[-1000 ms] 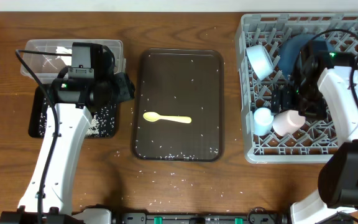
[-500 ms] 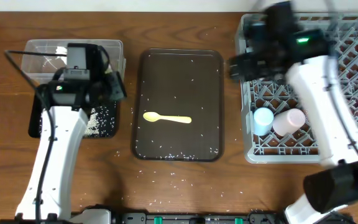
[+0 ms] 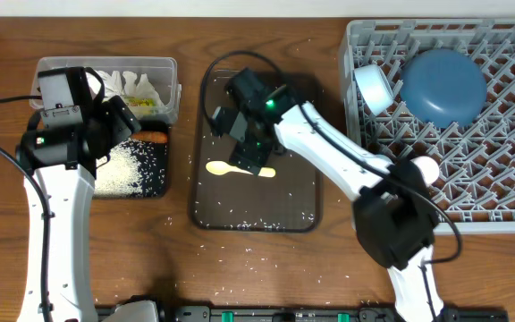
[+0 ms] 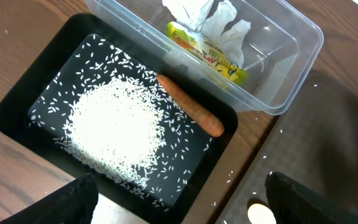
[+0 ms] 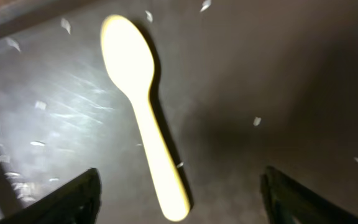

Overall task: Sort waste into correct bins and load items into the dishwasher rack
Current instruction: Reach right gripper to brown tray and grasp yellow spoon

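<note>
The yellow spoon [image 3: 240, 169] [image 5: 145, 112] lies on the brown serving tray [image 3: 302, 107]. My right gripper [image 3: 250, 148] [image 5: 179, 205] hangs open just above it, fingers either side of the handle. My left gripper [image 3: 119, 125] [image 4: 179, 211] is open and empty above the bins. The clear tub [image 3: 164, 67] [image 4: 291, 74] holds white tissue [image 4: 213, 18] and the yellow-green wrapper [image 4: 207, 53]. The black tray [image 3: 150, 190] [image 4: 30, 93] holds rice [image 4: 114, 124] and the orange stick [image 4: 188, 106]. The rack [image 3: 508, 179] holds the dark-blue bowl [image 3: 443, 88], the white bowl [image 3: 374, 85] and a pale cup [image 3: 424, 167]. The blue cup is hidden by my right arm.
Loose rice grains are scattered over the brown tray and on the wooden table [image 3: 240, 259] in front of it. The right arm reaches from the front right across the rack's near left corner.
My right arm has swung left from the rack to over the spoon on the brown tray. My left arm has shifted left, uncovering the tub and black tray.
</note>
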Available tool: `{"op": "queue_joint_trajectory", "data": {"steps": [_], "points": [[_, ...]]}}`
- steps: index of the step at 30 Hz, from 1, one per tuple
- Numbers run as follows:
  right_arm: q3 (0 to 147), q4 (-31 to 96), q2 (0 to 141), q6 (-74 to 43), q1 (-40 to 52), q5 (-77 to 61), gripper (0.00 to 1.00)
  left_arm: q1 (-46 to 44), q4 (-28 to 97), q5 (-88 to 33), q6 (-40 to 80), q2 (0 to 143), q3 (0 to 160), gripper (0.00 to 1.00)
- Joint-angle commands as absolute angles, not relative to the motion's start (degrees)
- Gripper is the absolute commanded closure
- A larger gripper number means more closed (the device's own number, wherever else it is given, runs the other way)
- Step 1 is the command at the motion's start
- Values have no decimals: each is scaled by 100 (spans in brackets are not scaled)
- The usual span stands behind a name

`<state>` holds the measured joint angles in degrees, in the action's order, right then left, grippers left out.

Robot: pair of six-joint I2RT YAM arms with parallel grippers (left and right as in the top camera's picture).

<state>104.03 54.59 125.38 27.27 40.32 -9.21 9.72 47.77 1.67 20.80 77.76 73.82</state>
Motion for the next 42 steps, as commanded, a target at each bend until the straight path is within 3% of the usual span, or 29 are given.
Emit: {"op": "queue_joint_trajectory", "data": {"steps": [1, 13, 14, 15, 19, 22, 27, 36, 42], "points": [[10390, 5367, 12792, 3382, 4060, -1103, 26, 996, 4794, 261, 2110, 7752, 7338, 11], [10388, 5013, 13332, 3395, 4088, -1839, 33, 996, 4794, 261, 2110, 7752, 7338, 10], [10383, 5013, 13349, 3395, 4099, -1848, 35, 996, 4794, 263, 2110, 7752, 7338, 3], [10381, 5013, 13362, 3395, 4115, -1846, 38, 996, 4794, 261, 2110, 7752, 7338, 3], [10379, 4974, 13493, 3205, 4163, -1839, 65, 996, 4794, 261, 2110, 7752, 7338, 2], [10379, 4976, 13548, 3002, 4167, -1796, 74, 996, 4794, 261, 2110, 7752, 7338, 2], [10379, 4984, 13548, 2740, 4167, -1678, 99, 996, 4794, 263, 2108, 7752, 7338, 2], [10724, 5572, 13531, 2408, 4125, -1651, 99, 996, 4794, 261, 2110, 7752, 7338, 2], [11904, 6589, 13531, 1846, 3933, -1651, 99, 996, 4794, 261, 2110, 7752, 7338, 2]]}}
